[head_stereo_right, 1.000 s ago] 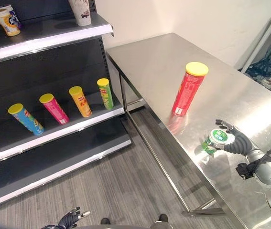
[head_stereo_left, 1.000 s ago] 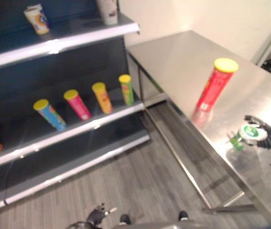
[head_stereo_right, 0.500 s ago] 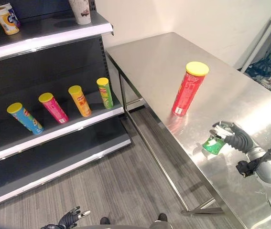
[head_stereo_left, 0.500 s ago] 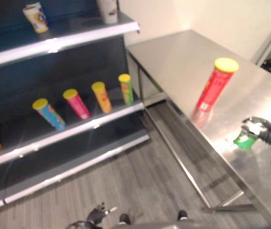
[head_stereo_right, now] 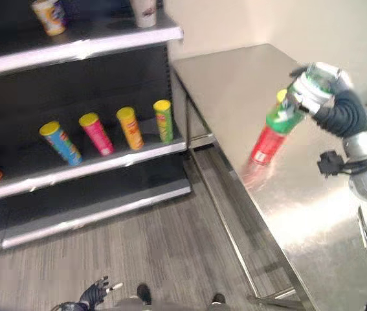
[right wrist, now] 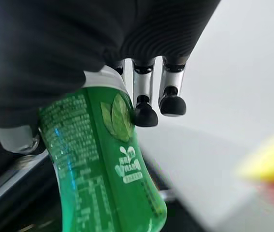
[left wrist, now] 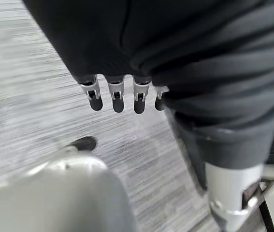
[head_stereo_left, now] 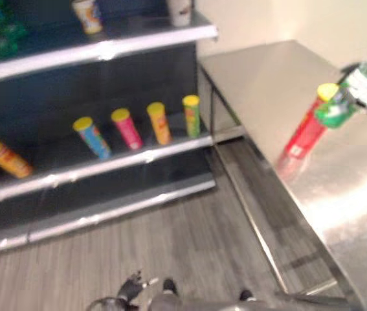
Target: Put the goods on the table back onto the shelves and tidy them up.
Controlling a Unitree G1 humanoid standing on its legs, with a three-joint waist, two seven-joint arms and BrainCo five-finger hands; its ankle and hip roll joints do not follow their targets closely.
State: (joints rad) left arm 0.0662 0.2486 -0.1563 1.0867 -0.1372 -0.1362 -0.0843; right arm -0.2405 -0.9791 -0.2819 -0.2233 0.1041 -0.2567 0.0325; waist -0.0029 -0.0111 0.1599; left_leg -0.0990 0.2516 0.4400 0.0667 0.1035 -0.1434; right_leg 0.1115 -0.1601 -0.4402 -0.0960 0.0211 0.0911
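Observation:
My right hand (head_stereo_right: pixel 342 110) is raised above the steel table (head_stereo_right: pixel 312 201), shut on a green bottle (head_stereo_right: pixel 285 113) with a leaf label (right wrist: pixel 103 159). Its fingers (right wrist: pixel 144 113) curl over the bottle's top. The bottle hangs tilted in front of a red tube with a yellow lid (head_stereo_left: pixel 301 135), which stands on the table behind it. My left hand (head_stereo_right: pixel 94 297) hangs low over the floor, fingers (left wrist: pixel 117 99) straight and holding nothing.
The dark shelf unit (head_stereo_left: pixel 131 159) stands at the left. Blue (head_stereo_left: pixel 91 137), pink (head_stereo_left: pixel 126 128), orange (head_stereo_left: pixel 158 123) and green (head_stereo_left: pixel 191 115) tubes stand on its middle shelf. Cups (head_stereo_right: pixel 49 15) sit on the upper shelf. Grey floor lies between shelf and table.
My right hand has lifted the green bottle off the table, up in front of the red tube. The camera has swung towards the shelves.

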